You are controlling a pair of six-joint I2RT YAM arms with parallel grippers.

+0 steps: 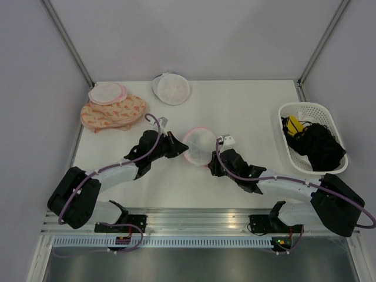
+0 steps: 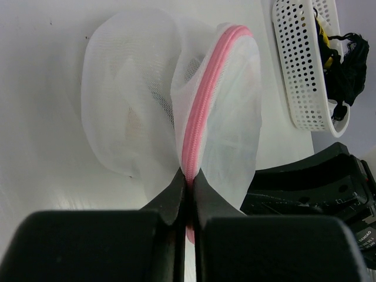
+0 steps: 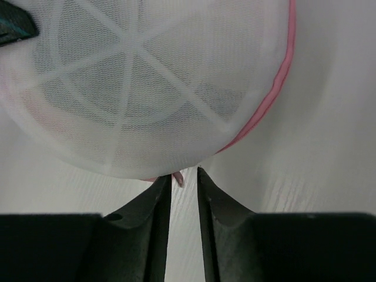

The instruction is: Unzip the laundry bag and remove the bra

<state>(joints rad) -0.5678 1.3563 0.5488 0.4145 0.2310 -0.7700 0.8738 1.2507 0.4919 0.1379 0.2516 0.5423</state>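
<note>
The white bench (image 1: 247, 111) carried everything. At its right edge stood a white perforated basket (image 1: 311, 106) holding a heap of black garments (image 1: 322, 147) and something yellow (image 1: 292, 124). At the far-left corner lay an orange patterned cloth (image 1: 114, 114) with a pink-edged round mesh case (image 1: 107, 93) on top of it. A plain white round case (image 1: 171, 88) sat at the far edge, just right of the cloth.

The laundry bag (image 1: 200, 144), a round white mesh case with a pink zipper rim (image 2: 205, 94), stood near the middle of the bench, somewhat toward the near edge and well apart from the basket and the other cases. It was tipped up on its edge between the two arms, its two domed halves bulging to either side of the rim.

The left gripper (image 1: 174, 144) met the bag from the left. In the left wrist view its jaws were fully closed, pinching the zipper rim between the fingertips.

The right gripper (image 1: 212, 164) sat at the bag's near-right side. In the right wrist view its fingers stood a little apart with nothing clamped. One dome of the bag (image 3: 135, 88) lay just beyond the tips. A small pink tab (image 3: 177, 178) at the rim hung in the mouth of the gap, close to one finger; whether it touched that finger could not be told.
</note>
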